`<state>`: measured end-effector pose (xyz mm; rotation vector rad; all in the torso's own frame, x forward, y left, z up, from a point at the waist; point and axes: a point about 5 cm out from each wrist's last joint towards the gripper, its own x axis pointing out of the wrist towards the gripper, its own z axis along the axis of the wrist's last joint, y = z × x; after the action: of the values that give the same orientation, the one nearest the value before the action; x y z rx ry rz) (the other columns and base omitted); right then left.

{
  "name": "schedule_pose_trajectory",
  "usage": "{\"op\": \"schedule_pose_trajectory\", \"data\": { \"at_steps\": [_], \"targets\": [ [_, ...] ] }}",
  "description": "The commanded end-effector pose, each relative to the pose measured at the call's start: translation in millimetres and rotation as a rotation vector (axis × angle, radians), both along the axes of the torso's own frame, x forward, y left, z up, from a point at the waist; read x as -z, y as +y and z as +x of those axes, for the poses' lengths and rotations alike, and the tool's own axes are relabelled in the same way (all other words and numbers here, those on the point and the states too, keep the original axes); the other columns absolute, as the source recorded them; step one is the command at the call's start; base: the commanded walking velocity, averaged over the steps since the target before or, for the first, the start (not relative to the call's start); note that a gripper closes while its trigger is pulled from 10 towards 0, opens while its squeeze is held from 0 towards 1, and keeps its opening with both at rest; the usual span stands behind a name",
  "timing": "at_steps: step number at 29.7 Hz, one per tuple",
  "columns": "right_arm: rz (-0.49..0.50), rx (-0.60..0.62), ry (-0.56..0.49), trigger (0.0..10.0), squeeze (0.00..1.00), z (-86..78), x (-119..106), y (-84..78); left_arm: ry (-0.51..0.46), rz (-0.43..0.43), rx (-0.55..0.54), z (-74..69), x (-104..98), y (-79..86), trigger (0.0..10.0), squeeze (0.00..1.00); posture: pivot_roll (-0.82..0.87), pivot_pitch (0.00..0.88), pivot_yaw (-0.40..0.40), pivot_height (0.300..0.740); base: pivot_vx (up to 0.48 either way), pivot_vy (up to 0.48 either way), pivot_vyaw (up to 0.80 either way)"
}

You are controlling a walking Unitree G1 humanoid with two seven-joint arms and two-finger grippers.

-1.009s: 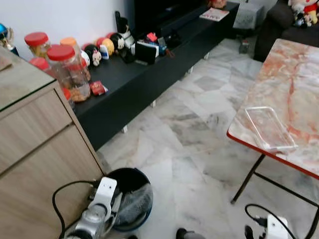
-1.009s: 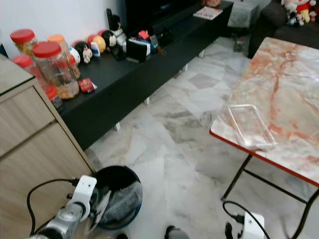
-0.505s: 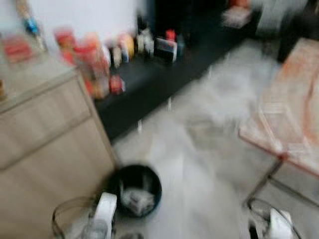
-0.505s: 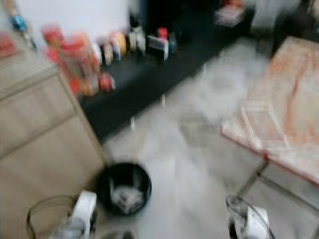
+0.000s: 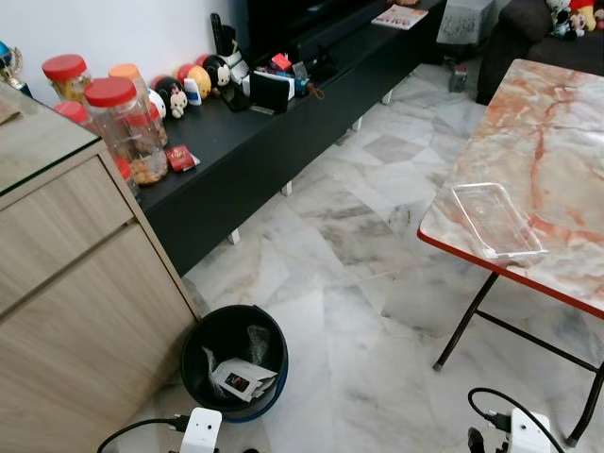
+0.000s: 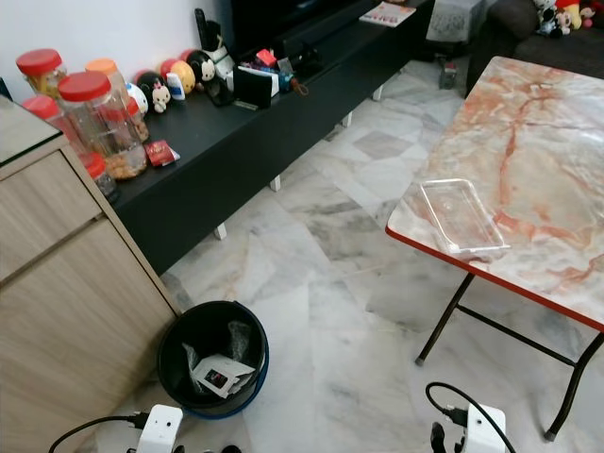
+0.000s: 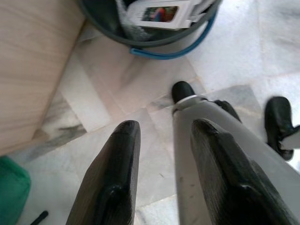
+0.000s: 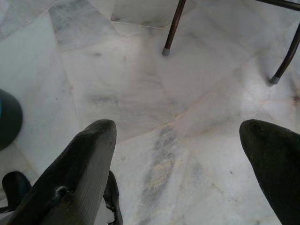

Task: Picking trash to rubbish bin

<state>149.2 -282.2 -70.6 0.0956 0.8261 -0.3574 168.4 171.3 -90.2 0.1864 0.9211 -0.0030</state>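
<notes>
From the head views, a white card packet (image 5: 240, 381) is seen lying inside the round black rubbish bin (image 5: 209, 337) near left; the clear plastic tray (image 5: 496, 220) on the marble table (image 5: 557, 123) is probably being sought next. Through the left wrist view, the left gripper (image 7: 161, 140) is shown narrowly parted, empty. Through the right wrist view, the right gripper (image 8: 180, 143) is shown wide, empty; it should be raised squarely over the tray.

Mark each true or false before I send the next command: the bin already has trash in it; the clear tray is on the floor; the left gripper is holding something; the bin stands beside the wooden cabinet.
1. The bin already has trash in it: true, a white packet lies inside.
2. The clear tray is on the floor: false, it lies on the marble table near its edge.
3. The left gripper is holding something: false, its fingers are apart and empty.
4. The bin stands beside the wooden cabinet: true.
</notes>
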Motion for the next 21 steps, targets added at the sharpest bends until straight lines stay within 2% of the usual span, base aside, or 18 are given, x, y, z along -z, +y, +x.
{"op": "schedule_pose_trajectory", "data": {
  "at_steps": [1,4,6,9,16,21],
  "targets": [
    [0.009,0.024,-0.003,10.0,0.00,-2.9,1,-0.1,0.018,0.034,-0.034,-9.6,3,7.2,10.0,0.00,-0.20,0.070,0.013,0.740,0.000,0.000,0.00],
    [0.009,0.026,-0.004,10.0,0.00,-2.3,1,0.3,-0.035,0.054,-0.056,0.5,-2,10.1,10.0,0.00,-0.20,0.058,0.022,0.740,0.000,0.000,0.00],
    [0.014,0.036,-0.014,10.0,0.00,-1.2,1,1.2,-0.126,0.075,-0.112,16.1,-12,15.8,10.0,0.00,-0.19,0.052,0.032,0.740,0.000,0.000,0.00],
    [0.019,0.040,-0.022,10.0,0.00,0.6,1,2.6,-0.175,0.088,-0.148,24.7,-18,18.9,10.0,0.00,-0.19,0.052,0.037,0.740,0.000,0.000,0.00],
    [0.036,0.036,-0.049,10.0,0.00,5.3,0,6.7,-0.232,0.096,-0.235,29.2,-23,26.5,10.0,0.00,-0.17,0.053,0.037,0.740,0.000,0.000,0.00],
    [0.045,0.022,-0.064,10.0,0.00,12.5,-2,9.9,-0.252,0.122,-0.293,24.1,-24,39.2,10.0,0.00,-0.15,0.049,0.036,0.740,0.000,0.000,0.00]
  ]
}}
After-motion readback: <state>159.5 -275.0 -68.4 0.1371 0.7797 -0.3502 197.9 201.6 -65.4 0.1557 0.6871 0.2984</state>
